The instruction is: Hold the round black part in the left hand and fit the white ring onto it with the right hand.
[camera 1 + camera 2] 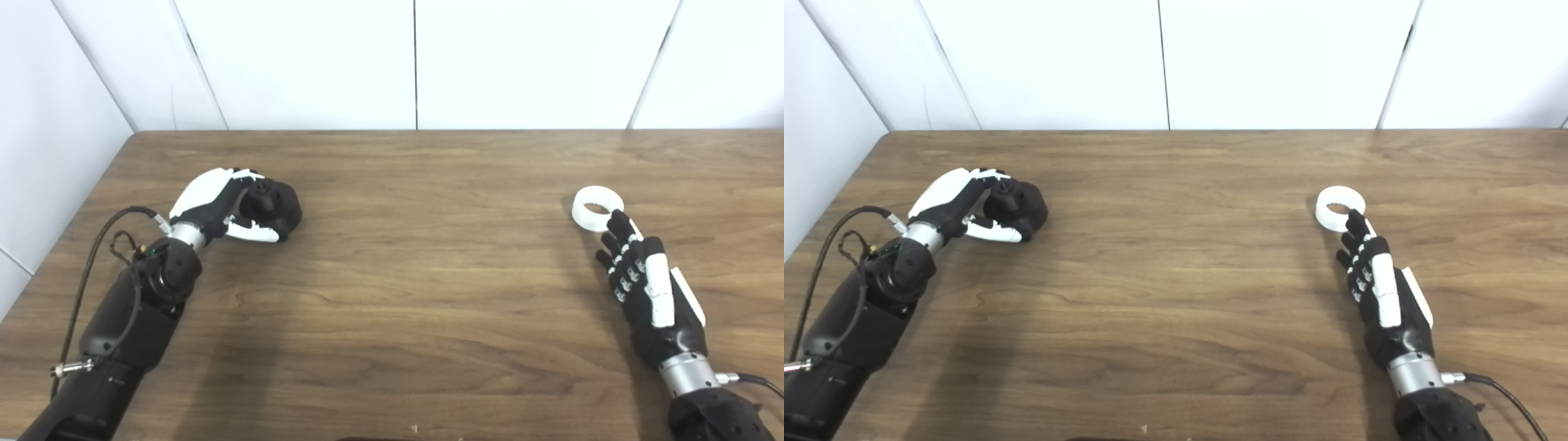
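The round black part (272, 207) rests on the wooden table (416, 275) at the left. My left hand (223, 205) is curled around it, fingers over its top and thumb along its near side. The white ring (597, 208) lies flat on the table at the right. My right hand (643, 278) is open, its fingers stretched out, and its fingertips (617, 222) reach the ring's near edge; it holds nothing. The same scene shows in the right eye view, with the part (1020, 205) and the ring (1340, 208).
White wall panels (416, 61) stand along the table's far edge and the left side. A black cable (98, 245) loops beside my left forearm. Another cable (756, 381) leaves my right wrist.
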`<move>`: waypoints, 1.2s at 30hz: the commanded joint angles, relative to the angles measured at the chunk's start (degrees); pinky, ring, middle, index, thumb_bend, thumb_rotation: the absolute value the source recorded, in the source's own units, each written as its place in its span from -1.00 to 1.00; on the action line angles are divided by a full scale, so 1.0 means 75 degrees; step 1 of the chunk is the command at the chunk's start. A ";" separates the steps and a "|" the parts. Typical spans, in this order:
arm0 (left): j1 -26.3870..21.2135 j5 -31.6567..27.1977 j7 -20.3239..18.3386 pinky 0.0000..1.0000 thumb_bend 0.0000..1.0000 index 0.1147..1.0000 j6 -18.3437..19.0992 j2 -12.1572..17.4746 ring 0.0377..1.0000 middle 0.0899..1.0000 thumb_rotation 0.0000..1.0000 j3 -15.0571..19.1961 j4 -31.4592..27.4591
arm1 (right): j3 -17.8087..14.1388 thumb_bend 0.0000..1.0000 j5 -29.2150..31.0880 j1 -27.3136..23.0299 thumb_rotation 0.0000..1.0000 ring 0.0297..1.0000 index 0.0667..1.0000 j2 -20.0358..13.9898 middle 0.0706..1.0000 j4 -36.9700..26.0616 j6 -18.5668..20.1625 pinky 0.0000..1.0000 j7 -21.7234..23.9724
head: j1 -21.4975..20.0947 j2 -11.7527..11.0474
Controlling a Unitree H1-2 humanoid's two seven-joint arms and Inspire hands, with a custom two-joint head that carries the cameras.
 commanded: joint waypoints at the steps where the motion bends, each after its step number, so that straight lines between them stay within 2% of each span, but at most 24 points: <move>1: -0.0366 0.0032 0.0247 0.88 0.75 0.30 -0.0153 0.0138 1.00 0.85 -0.49 0.0093 -0.0066 | -0.0056 0.20 0.0029 -0.0088 1.00 1.00 0.95 -0.0024 1.00 -0.0208 -0.0150 1.00 -0.0009 | 0.0007 -0.0001; 10: -0.0284 0.0026 0.0551 0.84 0.68 0.04 -0.0223 0.0081 0.96 0.77 -0.65 0.0146 -0.0108 | -0.0043 0.21 0.0039 -0.0122 1.00 1.00 0.96 -0.0042 1.00 -0.0224 -0.0106 1.00 0.0002 | 0.0032 0.0029; 16: -0.0119 -0.0037 0.0693 0.79 0.69 -0.01 -0.0420 0.0020 0.93 0.73 -0.67 0.0248 -0.0260 | -0.0015 0.22 0.0010 -0.0134 1.00 1.00 0.96 -0.0059 0.99 -0.0242 -0.0076 1.00 0.0014 | 0.0003 0.0066; 21: 0.0105 -0.0125 0.0310 0.77 0.72 0.08 -0.0185 -0.0023 0.93 0.74 -0.63 0.0185 -0.0905 | -0.0004 0.22 -0.0005 -0.0160 1.00 1.00 0.96 -0.0070 0.99 -0.0292 -0.0027 1.00 0.0020 | -0.0004 0.0111; 24: 0.0261 -0.0127 0.0009 0.69 0.75 0.12 -0.0037 -0.0071 0.89 0.73 -0.60 0.0097 -0.1384 | 0.0006 0.22 0.0000 -0.0170 1.00 1.00 0.97 -0.0080 0.99 -0.0299 -0.0010 1.00 0.0046 | -0.0021 0.0121; 28: 0.0435 -0.0164 -0.0395 0.69 0.77 0.14 0.0306 -0.0212 0.88 0.75 -0.59 -0.0010 -0.1976 | 0.0022 0.23 -0.0005 -0.0171 1.00 1.00 0.97 -0.0084 0.99 -0.0325 0.0025 1.00 0.0053 | -0.0025 0.0165; 36: 0.0793 -0.0139 -0.0777 0.72 0.78 0.09 0.0362 -0.0561 0.89 0.73 -0.61 -0.0274 -0.2777 | 0.0051 0.23 -0.0107 -0.0176 1.00 1.00 0.97 -0.0063 0.99 -0.0434 0.0163 1.00 0.0008 | -0.0059 0.0231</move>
